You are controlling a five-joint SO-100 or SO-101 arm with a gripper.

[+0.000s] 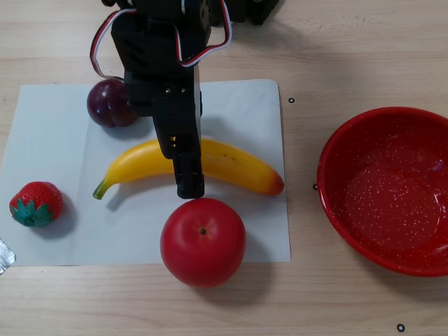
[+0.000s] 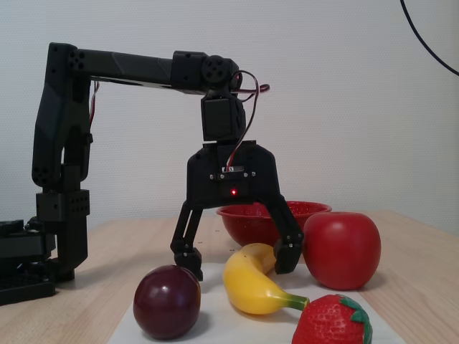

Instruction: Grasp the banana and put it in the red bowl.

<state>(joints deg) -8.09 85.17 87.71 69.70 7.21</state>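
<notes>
One gripper (image 2: 237, 261) hung spread wide astride the banana (image 1: 231, 162), fingers either side of its middle, banana lay on white paper (image 1: 49, 126), red bowl (image 1: 350, 140) well apart on the overhead-like view's right.

Bright even light, soft shadows, sharp focus throughout.

Black arm reaches forward, tool (image 2: 237, 261) pointing down (jaws spread wide).

Glossy plastic banana (image 1: 231, 162) and speckled glazed red bowl (image 1: 336, 203) – matt white paper (image 1: 49, 126) on pale wood-grain desk (image 1: 350, 49)
</notes>
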